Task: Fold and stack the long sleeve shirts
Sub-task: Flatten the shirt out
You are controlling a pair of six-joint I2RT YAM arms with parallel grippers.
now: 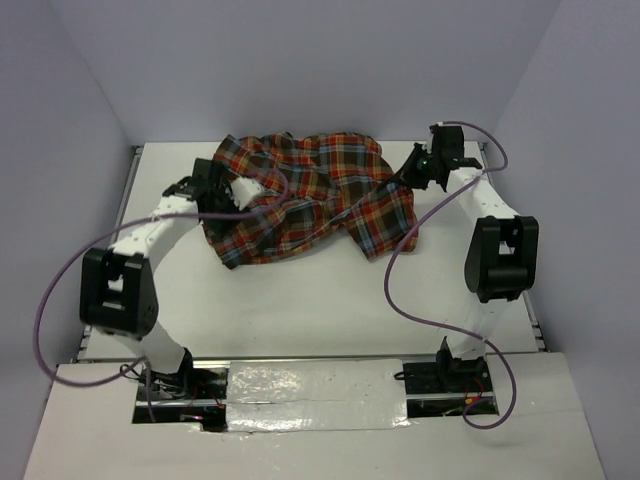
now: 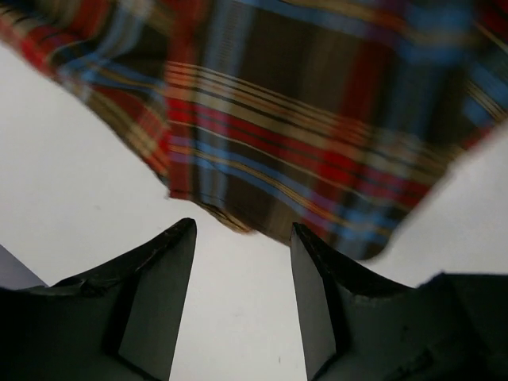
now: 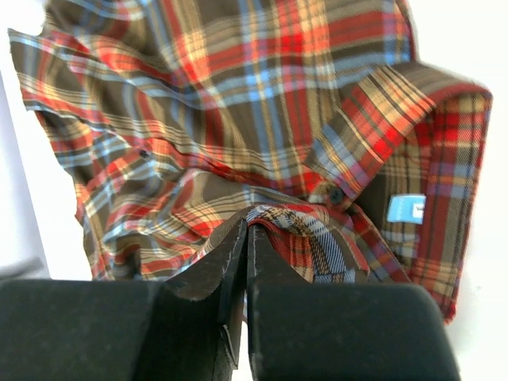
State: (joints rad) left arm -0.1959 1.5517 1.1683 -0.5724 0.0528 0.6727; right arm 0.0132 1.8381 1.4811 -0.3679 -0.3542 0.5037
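The plaid flannel shirt [image 1: 305, 195], red-orange, brown and light blue, lies crumpled at the back middle of the white table [image 1: 330, 300]. My right gripper [image 1: 412, 168] is at the shirt's right edge, shut on a fold of the fabric [image 3: 278, 218] near the collar [image 3: 381, 119] and the blue neck label [image 3: 406, 208]. My left gripper [image 1: 222, 186] is at the shirt's left edge; in the left wrist view it [image 2: 242, 234] is open and empty, with a corner of the shirt [image 2: 302, 151] lying just beyond its fingertips.
Purple cables loop from both arms over the table, one [image 1: 415, 300] by the right arm. White walls [image 1: 300, 60] enclose the table at the back and sides. The arm bases [image 1: 165, 380] stand at the near edge.
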